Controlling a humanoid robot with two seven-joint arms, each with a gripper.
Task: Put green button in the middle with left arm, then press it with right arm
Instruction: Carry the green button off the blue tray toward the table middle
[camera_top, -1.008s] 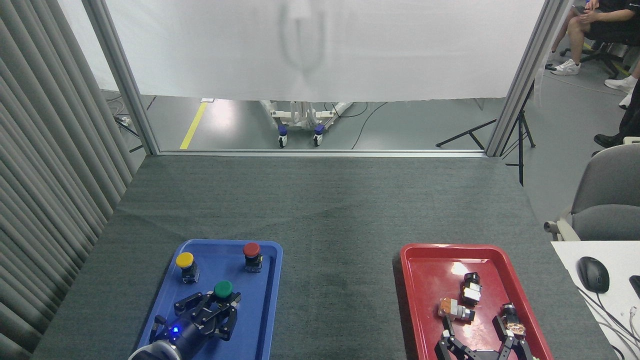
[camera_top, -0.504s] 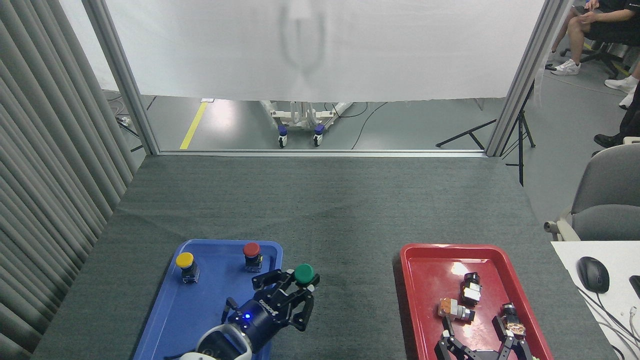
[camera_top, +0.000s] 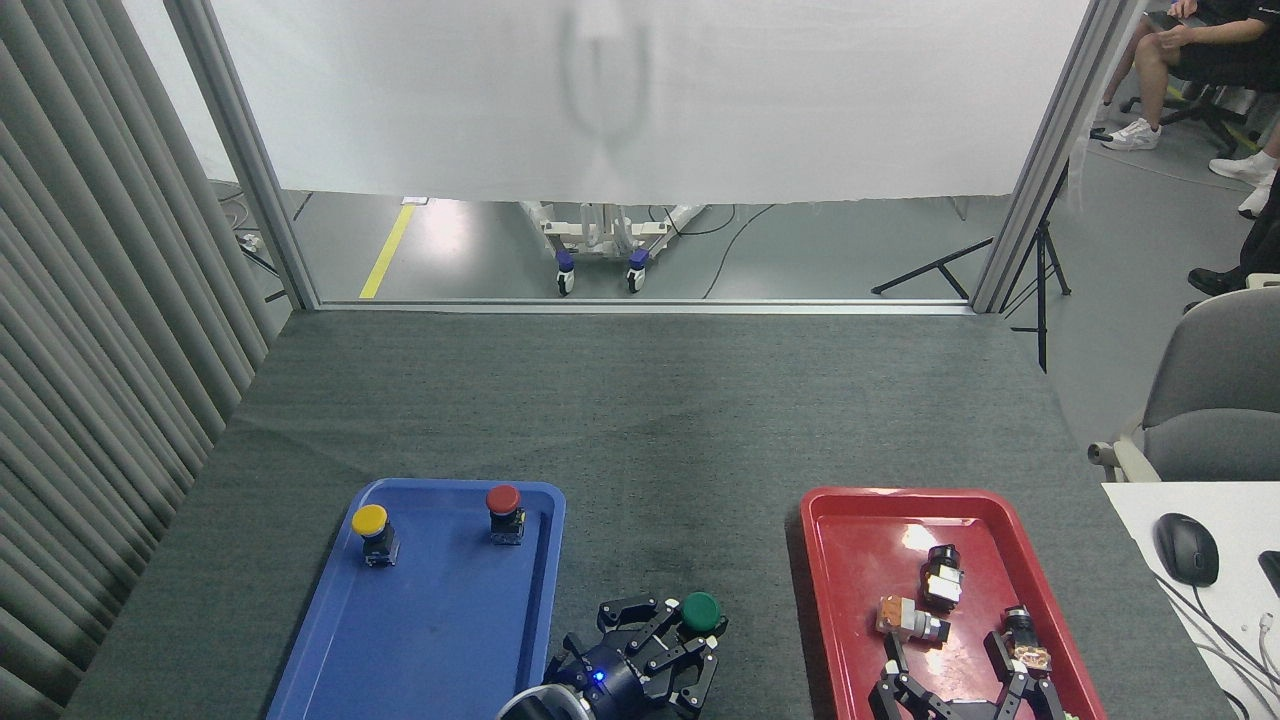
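The dark grey table (camera_top: 640, 400) fills most of the view, its far half bare up to the metal rail at the far edge. A pleated grey curtain (camera_top: 90, 330) lines the left side, and a grey chair (camera_top: 1215, 400) stands off the right edge, with a white desk and a black mouse (camera_top: 1186, 548) near it. A seated person (camera_top: 1195, 50) is at the far right.

On the near left lies the blue tray (camera_top: 420, 640), holding the yellow button (camera_top: 372, 530) and the red button (camera_top: 504, 510), well apart from each other at its far end. On the near right lies the red tray (camera_top: 860, 600), with three small metal parts scattered in it.

Between the trays is the middle (camera_top: 680, 520), an open strip of cloth. The left arm (camera_top: 668, 642) sits at its near end, just right of the blue tray's edge, its fingers closed around the base of the green button (camera_top: 701, 611), which is upright with its cap above the fingers. The right arm (camera_top: 960, 695) is at the near edge over the red tray, its two fingers spread wide and holding nothing.
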